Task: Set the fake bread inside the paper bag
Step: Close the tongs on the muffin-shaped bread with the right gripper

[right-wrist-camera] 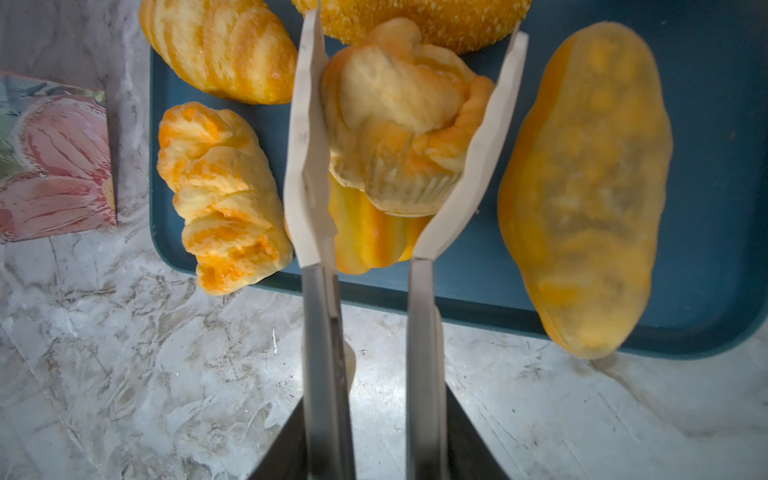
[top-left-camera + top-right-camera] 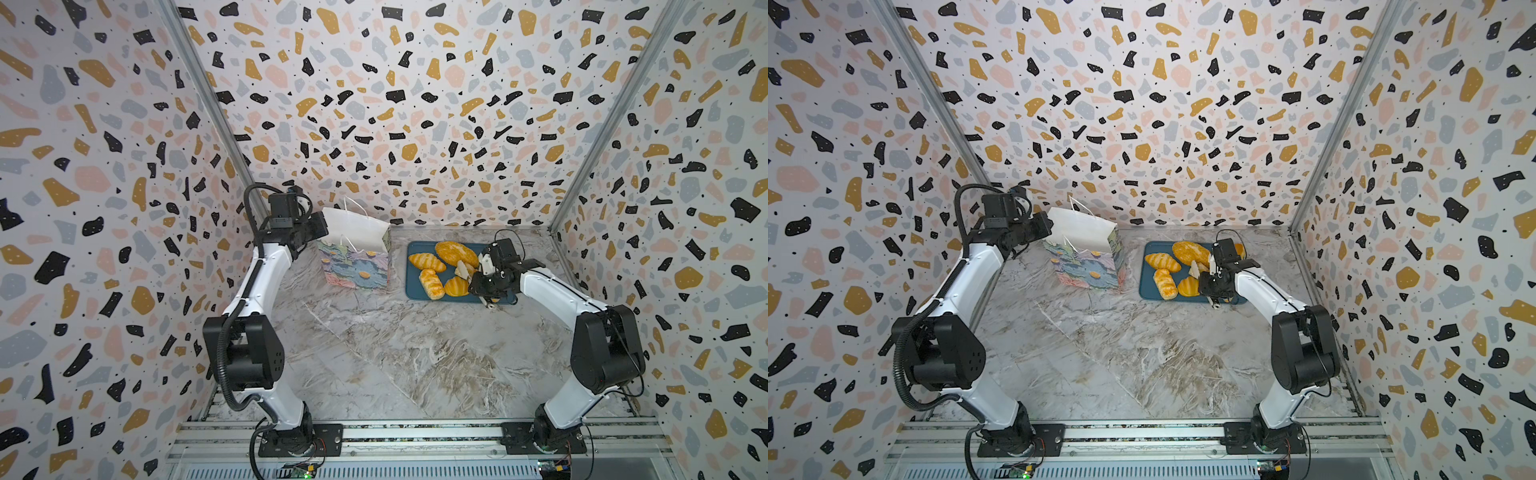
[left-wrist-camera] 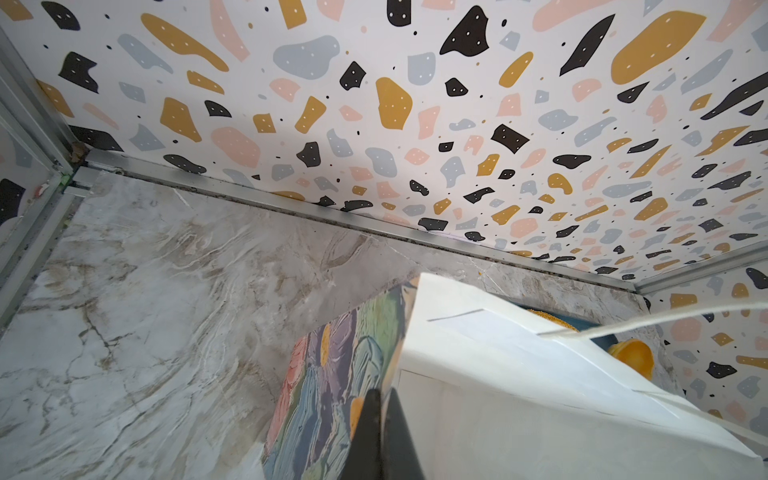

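right claw (image 1: 414,25) around knotted bun (image 1: 395,116)

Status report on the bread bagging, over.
Left gripper shut on paper bag rim. Right gripper part open around pale bun over the tray. Neighbouring breads close alongside; two between bun and bag.
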You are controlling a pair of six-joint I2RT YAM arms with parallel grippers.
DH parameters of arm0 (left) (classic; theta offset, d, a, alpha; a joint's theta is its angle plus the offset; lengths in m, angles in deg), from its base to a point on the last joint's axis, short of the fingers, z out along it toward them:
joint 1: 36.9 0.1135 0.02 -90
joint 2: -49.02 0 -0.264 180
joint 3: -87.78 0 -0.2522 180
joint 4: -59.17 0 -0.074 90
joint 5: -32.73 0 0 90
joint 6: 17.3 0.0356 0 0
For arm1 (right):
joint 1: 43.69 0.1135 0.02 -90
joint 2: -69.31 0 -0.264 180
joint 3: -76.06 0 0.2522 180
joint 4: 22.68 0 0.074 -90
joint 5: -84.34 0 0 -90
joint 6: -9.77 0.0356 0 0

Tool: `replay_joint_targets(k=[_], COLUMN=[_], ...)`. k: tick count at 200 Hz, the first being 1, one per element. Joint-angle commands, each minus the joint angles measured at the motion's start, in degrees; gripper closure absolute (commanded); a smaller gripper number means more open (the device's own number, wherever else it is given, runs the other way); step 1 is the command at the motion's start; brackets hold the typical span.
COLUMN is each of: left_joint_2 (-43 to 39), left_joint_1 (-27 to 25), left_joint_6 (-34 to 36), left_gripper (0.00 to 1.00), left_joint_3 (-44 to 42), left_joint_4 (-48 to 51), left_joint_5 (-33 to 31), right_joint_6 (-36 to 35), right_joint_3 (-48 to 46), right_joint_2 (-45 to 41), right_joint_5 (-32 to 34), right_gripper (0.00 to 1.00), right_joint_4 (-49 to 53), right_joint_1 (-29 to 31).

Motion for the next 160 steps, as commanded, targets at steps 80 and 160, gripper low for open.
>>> replay_joint_targets(k=[80,160], left_joint_2=[-1.3,-1.3], left_joint_1=[0.3,0.3], left_joint_6=[-0.2,-0.7], left_gripper=[1.0,1.0], left_joint_3=[-0.8,-1.2], left_joint_4=[-2.5,-2.8], left_joint_5=[0.7,1.0], right_joint_6=[-0.6,-0.5], right_joint_3=[1.0,-1.1], right_joint_2=[-4.4,-8.6], right_joint_5=[-1.1,-2.2], right_gripper=[0.69,0.69], right_joint_4=[-0.4,-1.8], right_joint_1=[-0.2,-1.2])
